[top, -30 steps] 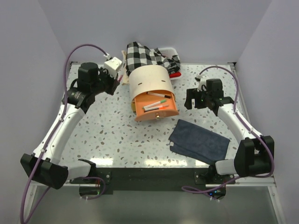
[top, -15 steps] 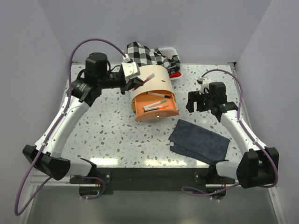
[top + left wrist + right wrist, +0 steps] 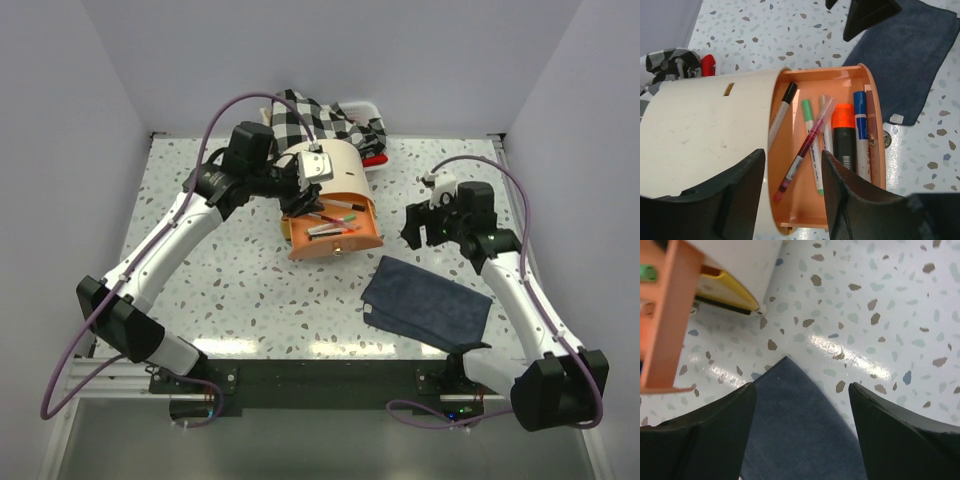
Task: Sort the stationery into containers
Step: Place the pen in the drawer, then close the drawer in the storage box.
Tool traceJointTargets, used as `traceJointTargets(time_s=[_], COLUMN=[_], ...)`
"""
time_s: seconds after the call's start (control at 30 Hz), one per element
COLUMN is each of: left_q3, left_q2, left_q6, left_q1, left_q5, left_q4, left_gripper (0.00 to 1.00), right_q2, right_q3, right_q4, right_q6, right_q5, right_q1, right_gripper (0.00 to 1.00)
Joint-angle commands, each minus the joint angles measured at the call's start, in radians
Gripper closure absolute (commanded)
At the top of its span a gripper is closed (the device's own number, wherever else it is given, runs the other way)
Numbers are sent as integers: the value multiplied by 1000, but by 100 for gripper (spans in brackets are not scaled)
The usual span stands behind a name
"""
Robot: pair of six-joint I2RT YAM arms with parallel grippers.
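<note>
This looks like a robotics lab test cell. Plain pale lilac walls (image 3: 330,50) box in a white speckled surface (image 3: 250,290). A white-and-black left arm (image 3: 170,250) and right arm (image 3: 520,285) are bolted to a black metal rail (image 3: 330,375), and purple cables (image 3: 250,97) trail from them.

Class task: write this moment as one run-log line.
left gripper: open above orange drawer | dark red pen: in drawer | right gripper: open, over blue cloth

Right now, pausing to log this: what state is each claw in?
Left claw: open, holding nothing, over the orange drawer.
Right claw: open, holding nothing.
</note>
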Motion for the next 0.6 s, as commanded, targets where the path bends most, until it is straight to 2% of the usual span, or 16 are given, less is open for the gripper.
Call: traceJointTargets(time_s=[0.0, 0.07, 0.1, 0.17, 0.2, 0.27, 0.4, 0.43, 0.57], left_q3=[79, 107, 96, 46, -31, -91, -217, -235, -310], left_q2=[-64, -89, -101, -147, -162, -193, -198, -198, -218], left_q6=[-54, -89, -105, -145, -166, -275, -503, -552, -591], left_q1=[-6, -4, -4, -3, 6, 43, 265, 287, 345], left_q5=[-62, -117, -161, -363, -528, -623, -536, -521, -505], left_q4=[102, 137, 154, 200, 261, 291, 264, 264, 294], left_gripper=[45, 44, 44, 39, 38, 36, 39, 39, 41], right_q2=[-128, -185, -197, -196, -191, -174, -151, -141, -87], right_q3=[-30, -49, -50, -47, -46, -41, -44, -38, 3], right_q4=[-36, -44, -56, -64, -65, -64, 22, 28, 65], right_q6=[-201, -294, -323, -368, -374, -400, -396, -388, -365], right_q5=[-216, -333, -363, -394, -387, -350, -301, -296, -292], right_q1=[-1, 6, 15, 70, 97, 204, 347, 363, 397], right_gripper=[34, 56, 80, 97, 100, 100, 100, 100, 100])
